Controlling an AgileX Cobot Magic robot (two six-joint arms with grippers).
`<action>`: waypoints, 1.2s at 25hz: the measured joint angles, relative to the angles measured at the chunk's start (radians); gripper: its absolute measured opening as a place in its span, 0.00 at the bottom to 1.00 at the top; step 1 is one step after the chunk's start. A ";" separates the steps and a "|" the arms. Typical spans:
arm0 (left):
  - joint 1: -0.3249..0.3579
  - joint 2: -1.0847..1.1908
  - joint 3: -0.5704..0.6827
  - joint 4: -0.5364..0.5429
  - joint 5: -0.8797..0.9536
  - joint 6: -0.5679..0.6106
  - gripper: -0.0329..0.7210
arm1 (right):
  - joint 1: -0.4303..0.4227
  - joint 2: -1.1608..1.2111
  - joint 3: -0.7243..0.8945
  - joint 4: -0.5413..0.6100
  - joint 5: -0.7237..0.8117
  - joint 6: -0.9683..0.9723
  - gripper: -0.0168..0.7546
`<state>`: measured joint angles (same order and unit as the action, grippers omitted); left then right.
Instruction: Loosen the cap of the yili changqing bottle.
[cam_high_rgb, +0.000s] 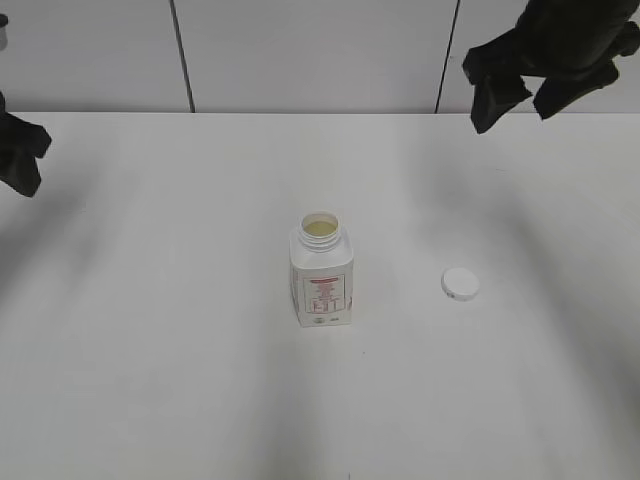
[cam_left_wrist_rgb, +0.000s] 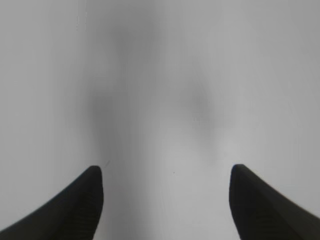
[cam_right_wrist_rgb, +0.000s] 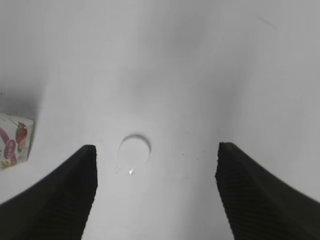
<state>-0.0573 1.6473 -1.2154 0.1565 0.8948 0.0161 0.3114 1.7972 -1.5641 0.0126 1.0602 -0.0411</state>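
Surface: white counter (cam_high_rgb: 150, 350), pale panelled wall behind its far edge.
Bottle: yili changqing bottle (cam_high_rgb: 322, 280) upright mid-counter, neck uncovered.
Cap: cap (cam_high_rgb: 460, 284) off, flat on the counter toward the right edge, apart from the bottle.
Left gripper (cam_left_wrist_rgb: 166, 192): raised at the far left edge, jaws apart, empty.
Right gripper (cam_right_wrist_rgb: 155, 172): raised over the far right corner, jaws apart, empty.

Red print sits in a framed panel on the near face of the yili changqing bottle (cam_high_rgb: 322, 280) at the table's middle, too small to read, and no other lettering or number shows anywhere.
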 joint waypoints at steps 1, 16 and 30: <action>0.004 0.000 -0.021 -0.007 0.030 0.011 0.69 | -0.015 0.000 -0.006 -0.001 0.023 0.000 0.78; 0.007 -0.013 -0.096 -0.100 0.314 0.105 0.69 | -0.158 -0.062 -0.014 0.057 0.152 -0.051 0.78; 0.007 -0.286 -0.003 -0.247 0.318 0.107 0.68 | -0.158 -0.527 0.307 0.098 0.157 -0.053 0.78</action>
<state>-0.0504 1.3610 -1.2186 -0.0907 1.2129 0.1230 0.1537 1.2701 -1.2572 0.1107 1.2172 -0.0939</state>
